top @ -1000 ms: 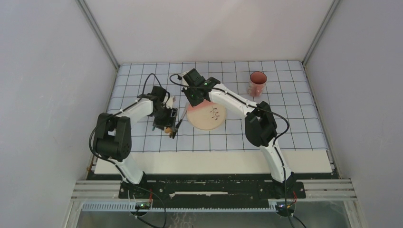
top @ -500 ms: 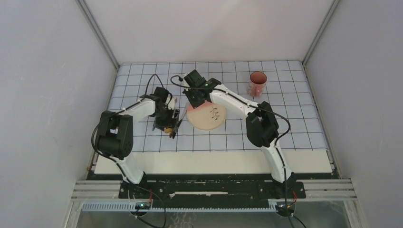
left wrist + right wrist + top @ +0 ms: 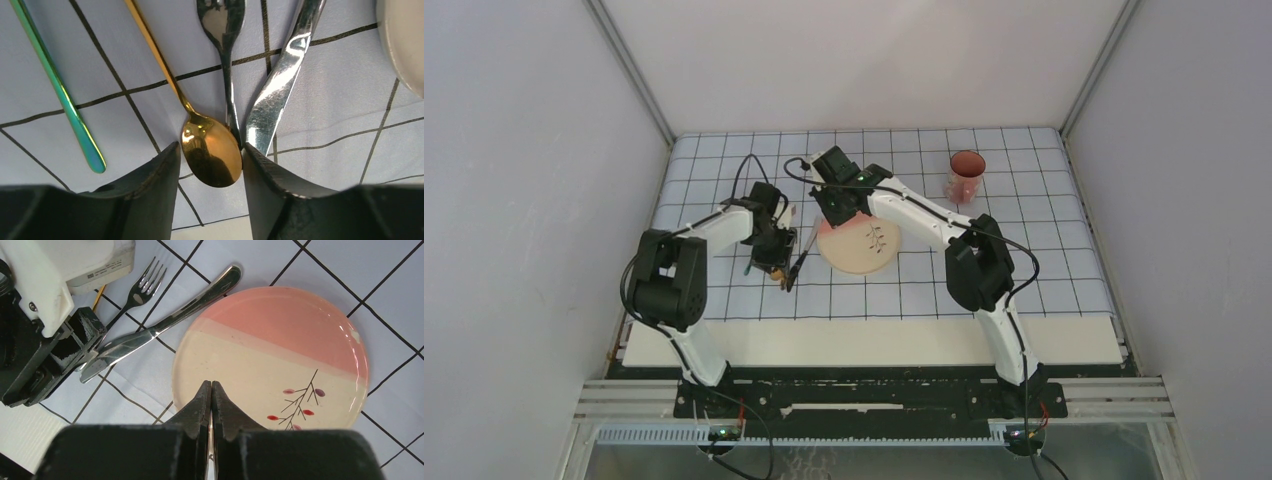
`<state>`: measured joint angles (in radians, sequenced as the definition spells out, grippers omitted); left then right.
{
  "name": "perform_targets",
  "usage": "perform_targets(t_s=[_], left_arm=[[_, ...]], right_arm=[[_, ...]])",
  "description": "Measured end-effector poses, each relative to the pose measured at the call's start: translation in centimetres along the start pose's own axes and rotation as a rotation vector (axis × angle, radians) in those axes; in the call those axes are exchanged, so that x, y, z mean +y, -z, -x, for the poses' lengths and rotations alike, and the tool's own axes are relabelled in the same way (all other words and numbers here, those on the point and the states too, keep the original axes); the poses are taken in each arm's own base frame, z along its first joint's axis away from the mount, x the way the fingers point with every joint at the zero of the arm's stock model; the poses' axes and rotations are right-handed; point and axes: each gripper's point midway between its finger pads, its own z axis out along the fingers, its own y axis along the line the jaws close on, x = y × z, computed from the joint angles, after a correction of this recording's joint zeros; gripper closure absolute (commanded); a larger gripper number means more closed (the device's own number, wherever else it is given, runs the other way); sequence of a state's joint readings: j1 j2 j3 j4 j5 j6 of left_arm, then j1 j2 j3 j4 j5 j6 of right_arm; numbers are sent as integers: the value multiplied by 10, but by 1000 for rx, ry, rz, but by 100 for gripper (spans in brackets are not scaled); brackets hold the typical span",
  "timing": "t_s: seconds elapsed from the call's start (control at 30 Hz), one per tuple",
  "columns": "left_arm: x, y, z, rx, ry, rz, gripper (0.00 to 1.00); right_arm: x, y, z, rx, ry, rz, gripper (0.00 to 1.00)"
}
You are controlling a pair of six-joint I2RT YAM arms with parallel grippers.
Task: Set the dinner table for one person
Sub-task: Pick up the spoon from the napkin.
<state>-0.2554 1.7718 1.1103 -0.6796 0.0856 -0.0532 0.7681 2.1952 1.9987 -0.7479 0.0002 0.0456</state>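
Note:
A pink and cream plate (image 3: 861,246) with a twig pattern lies on the gridded cloth (image 3: 1044,250), which covers most of the cream-white dinner table (image 3: 874,341). A gold spoon (image 3: 212,157), a silver fork (image 3: 223,30) and a silver knife (image 3: 278,85) lie left of the plate. My left gripper (image 3: 210,172) is open and low over the cloth, its fingers close on either side of the spoon's bowl. My right gripper (image 3: 211,386) is shut and empty, hovering over the plate's (image 3: 280,355) left rim. A red cup (image 3: 965,176) stands at the back right.
An iridescent green stick (image 3: 61,92) lies left of the gold spoon. The left arm's wrist (image 3: 45,325) is close beside the right gripper. Grey walls enclose the table on three sides. A bare cream strip of table runs along the cloth's near edge.
The left arm's elbow has shifted slightly right while its gripper stays over the cutlery. The right gripper has barely moved over the plate.

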Motion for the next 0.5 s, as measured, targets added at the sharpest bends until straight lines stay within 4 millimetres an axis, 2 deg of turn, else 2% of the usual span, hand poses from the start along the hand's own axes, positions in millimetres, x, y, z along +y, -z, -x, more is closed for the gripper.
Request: perform_targets(t_s=[0.2,0.5], left_arm=[[-1,-1,3,-2,0,-4,52],[-1,0,3,0,-1,-5,75]], right_arm=[[0,-1,-1,3,0,0,95],[0,-1,-1,1,1,0,95]])
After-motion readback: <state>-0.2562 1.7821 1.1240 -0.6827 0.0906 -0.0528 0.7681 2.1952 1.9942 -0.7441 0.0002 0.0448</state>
